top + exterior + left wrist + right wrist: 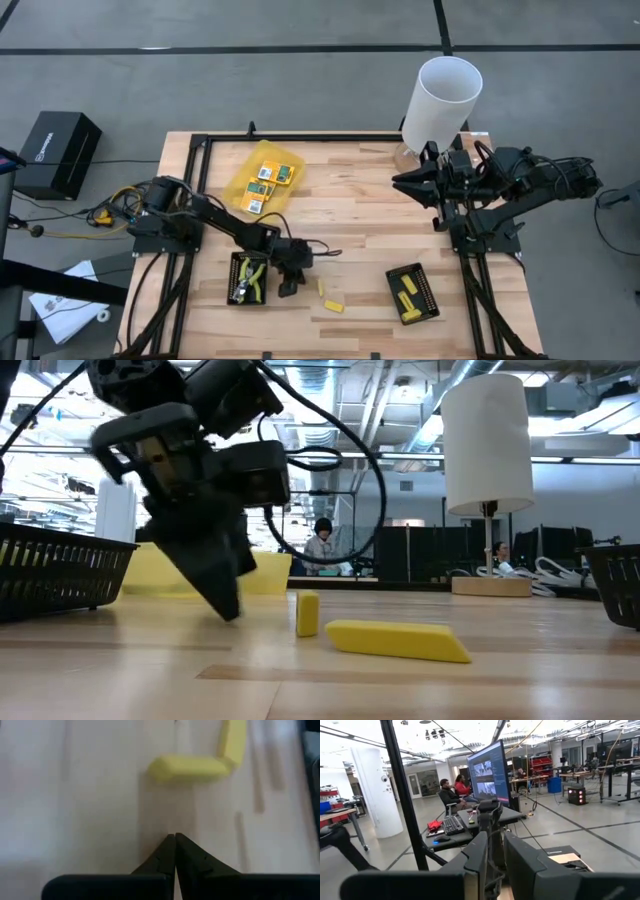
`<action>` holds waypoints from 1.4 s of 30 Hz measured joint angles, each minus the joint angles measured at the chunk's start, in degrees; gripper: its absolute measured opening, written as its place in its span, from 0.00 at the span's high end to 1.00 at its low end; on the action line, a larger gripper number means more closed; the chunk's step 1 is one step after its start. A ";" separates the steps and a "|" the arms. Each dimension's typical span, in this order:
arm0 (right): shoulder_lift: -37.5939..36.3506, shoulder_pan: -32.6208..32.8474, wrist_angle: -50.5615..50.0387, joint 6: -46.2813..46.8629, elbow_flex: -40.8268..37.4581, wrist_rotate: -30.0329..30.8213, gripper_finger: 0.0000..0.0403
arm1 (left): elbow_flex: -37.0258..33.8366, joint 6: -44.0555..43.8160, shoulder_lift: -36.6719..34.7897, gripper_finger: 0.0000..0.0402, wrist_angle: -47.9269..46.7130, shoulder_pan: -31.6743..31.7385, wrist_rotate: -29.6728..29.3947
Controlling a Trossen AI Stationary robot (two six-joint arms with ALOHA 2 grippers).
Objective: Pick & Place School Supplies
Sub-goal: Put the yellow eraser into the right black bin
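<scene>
Two small yellow pieces lie on the bare wood, a short one (321, 287) (307, 614) and a longer one (333, 304) (397, 640). My left gripper (289, 289) (228, 610) (175, 837) is shut with nothing in it. It slants down just left of them, its tips close over the table. The plier-like tool (252, 280) lies in the left black tray (234, 278). Flat packets (262, 185) lie in the translucent yellow container (250, 160). My right gripper (405, 180) (495, 865) is raised high at the far right, holds nothing, and has a narrow gap between its fingers.
A second black tray (428, 296) with yellow pieces (405, 292) sits near the front right. A tall white cylinder (445, 95) stands at the far right edge on a small base. Bare wood lies between the two trays and in the table's middle.
</scene>
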 joint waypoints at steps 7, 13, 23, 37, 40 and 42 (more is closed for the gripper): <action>0.00 0.00 -0.26 -0.02 -0.01 -0.08 0.86 | -0.02 13.62 -8.01 0.99 -10.10 2.65 -0.72; 0.00 0.00 -0.37 0.06 -0.02 -0.08 0.86 | 2.19 24.62 -13.55 0.94 -9.57 3.97 -0.61; 0.00 -0.03 0.63 1.01 -0.02 -0.02 0.86 | 2.96 40.81 -14.52 0.75 -11.63 4.91 -1.26; 0.45 -3.01 3.61 3.21 -0.02 0.18 0.86 | 3.22 57.33 -12.26 0.58 -11.23 5.40 -1.64; 0.44 -3.71 3.61 3.21 -0.02 0.18 0.86 | 3.91 57.58 -10.13 0.57 -11.53 5.39 -1.04; 0.44 -3.96 3.61 3.21 -0.02 0.18 0.86 | 4.88 58.77 -8.28 0.57 -11.24 5.38 -0.96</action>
